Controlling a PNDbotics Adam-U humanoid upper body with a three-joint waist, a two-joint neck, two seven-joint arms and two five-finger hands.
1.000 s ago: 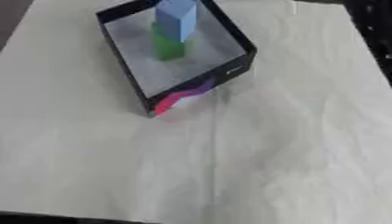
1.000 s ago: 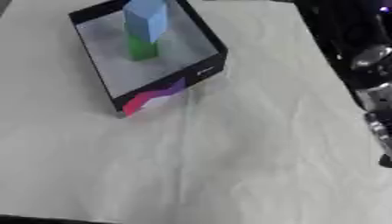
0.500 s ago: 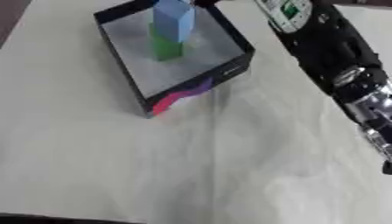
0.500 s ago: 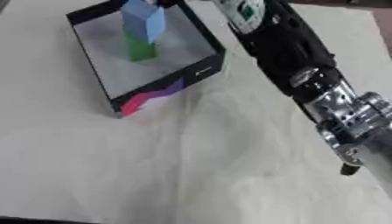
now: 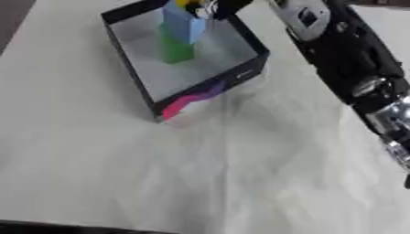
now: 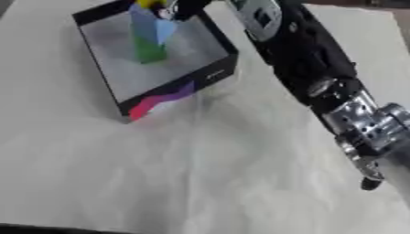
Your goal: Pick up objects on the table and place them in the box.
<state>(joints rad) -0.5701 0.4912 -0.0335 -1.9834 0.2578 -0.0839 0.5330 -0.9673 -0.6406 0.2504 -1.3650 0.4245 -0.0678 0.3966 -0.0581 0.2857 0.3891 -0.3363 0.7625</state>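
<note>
1. The box (image 5: 210, 87) sits open on the table (image 5: 240, 183), below and to the left of the right hand (image 6: 186, 5).
2. Inside it, just under the hand, a blue block (image 5: 184, 25) stands on top of a green block (image 5: 178, 51). A low release could knock them over.
3. The right hand hovers at the box's far rim with something yellow (image 6: 150, 3) beside its fingertips. Whether the fingers grip it I cannot tell. Released over the rim, it may fall outside.

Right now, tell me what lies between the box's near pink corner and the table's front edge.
Nothing: in the left eye view only bare white tabletop stretches from the box corner to the front edge.
</note>
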